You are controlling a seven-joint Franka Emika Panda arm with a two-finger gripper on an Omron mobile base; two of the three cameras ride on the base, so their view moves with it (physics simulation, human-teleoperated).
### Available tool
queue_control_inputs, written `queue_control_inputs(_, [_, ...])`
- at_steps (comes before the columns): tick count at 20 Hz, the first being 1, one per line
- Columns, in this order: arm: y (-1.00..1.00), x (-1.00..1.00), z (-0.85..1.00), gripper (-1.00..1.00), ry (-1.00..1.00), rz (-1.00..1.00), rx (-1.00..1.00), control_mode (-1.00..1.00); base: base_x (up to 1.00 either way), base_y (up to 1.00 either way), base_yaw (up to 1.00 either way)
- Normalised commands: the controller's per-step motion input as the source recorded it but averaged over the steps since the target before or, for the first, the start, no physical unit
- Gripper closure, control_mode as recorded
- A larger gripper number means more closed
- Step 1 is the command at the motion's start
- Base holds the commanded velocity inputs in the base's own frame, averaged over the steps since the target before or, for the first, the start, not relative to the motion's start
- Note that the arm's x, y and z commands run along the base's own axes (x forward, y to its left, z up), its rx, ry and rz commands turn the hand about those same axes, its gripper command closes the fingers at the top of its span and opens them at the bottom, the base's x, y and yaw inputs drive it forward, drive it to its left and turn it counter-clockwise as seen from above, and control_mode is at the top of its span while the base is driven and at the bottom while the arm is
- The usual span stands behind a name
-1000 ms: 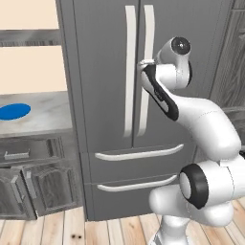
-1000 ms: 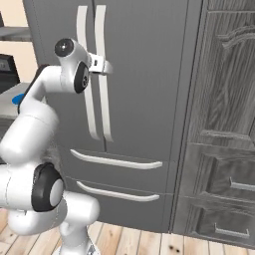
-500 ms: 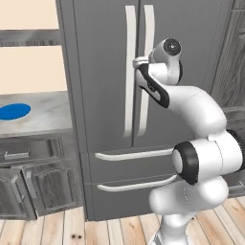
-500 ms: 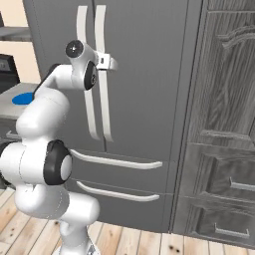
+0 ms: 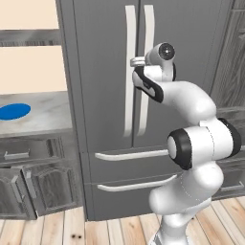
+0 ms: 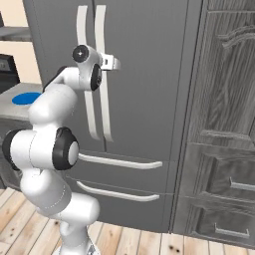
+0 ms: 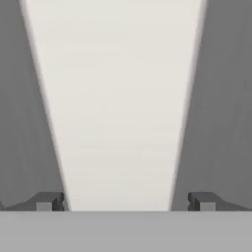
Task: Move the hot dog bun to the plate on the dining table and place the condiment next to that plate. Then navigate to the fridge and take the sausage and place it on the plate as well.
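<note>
Here my end effector [image 7: 126, 202] was up against the fridge [image 5: 191, 43], its fingertips [image 7: 49, 201] spread wide apart to either side of a pale silver handle [image 7: 123, 98] that ran up the middle of the hand view; I could not tell whether they touched it. In the left base view my end effector [image 5: 137, 61] sat at the upper centre of the frame, level with the right-hand handle [image 5: 145, 72] of the pair, and in the right base view it [image 6: 114, 62] reached the same handle [image 6: 103, 74] in the upper left. The fridge doors were closed, so its contents were hidden. At the left edge, a flat blue plate [image 5: 13, 111] lay on the grey worktop [image 5: 45, 117] above closed cabinet doors.
</note>
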Motion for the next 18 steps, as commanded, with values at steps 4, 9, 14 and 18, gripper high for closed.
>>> queue_control_inputs(4, [0.00, 0.62, -0.06, -1.00, 0.00, 0.02, 0.00, -1.00, 0.00, 0.00, 0.00])
queue_control_inputs(9, [0.00, 0.62, -0.12, 1.00, 0.00, 0.02, 0.00, -1.00, 0.00, 0.00, 0.00])
queue_control_inputs(14, [-0.01, 0.18, -0.05, 1.00, 0.05, 0.04, -0.02, -1.00, 0.00, 0.00, 0.00])
queue_control_inputs(18, [-0.03, -0.27, -0.09, 1.00, 0.05, 0.00, -0.03, -1.00, 0.00, 0.00, 0.00])
